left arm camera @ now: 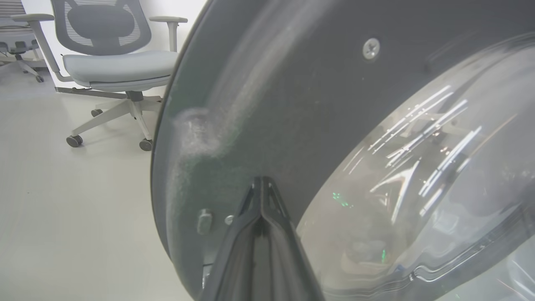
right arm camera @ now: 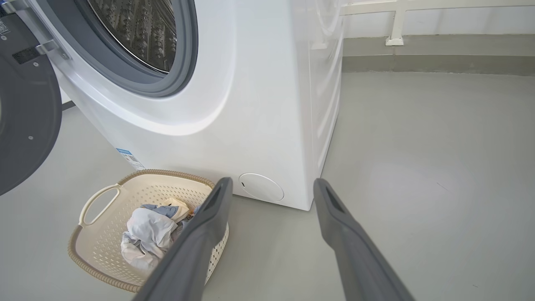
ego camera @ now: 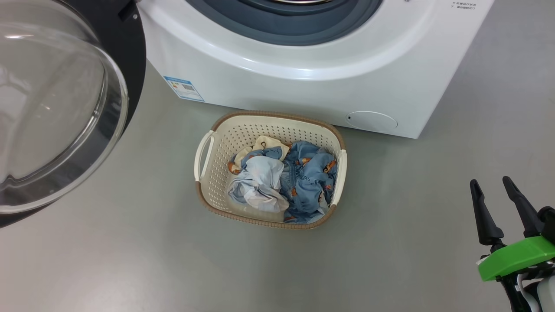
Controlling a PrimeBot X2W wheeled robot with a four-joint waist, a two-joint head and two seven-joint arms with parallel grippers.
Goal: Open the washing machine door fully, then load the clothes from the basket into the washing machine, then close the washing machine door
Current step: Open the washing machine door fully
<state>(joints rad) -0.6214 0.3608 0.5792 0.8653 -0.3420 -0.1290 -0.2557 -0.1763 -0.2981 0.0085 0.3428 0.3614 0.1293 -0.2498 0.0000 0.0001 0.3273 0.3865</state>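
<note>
The left hand [left arm camera: 261, 186], fingers together, is pressing the washing machine door [left arm camera: 313, 83] at its black rim — best pushing steadily toward nine o'clock.

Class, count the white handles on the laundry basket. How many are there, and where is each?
2. In the head view, one handle sits on the left side of the basket, the other on its right side. The rim shows all round, so none seems hidden.

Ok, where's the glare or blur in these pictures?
Head view: even light, pale reflections on the washing machine door. Left wrist view: bright glare streaks on its glass, left gripper blurred up close. Right wrist view: right gripper slightly soft, washing machine sharp.
</note>
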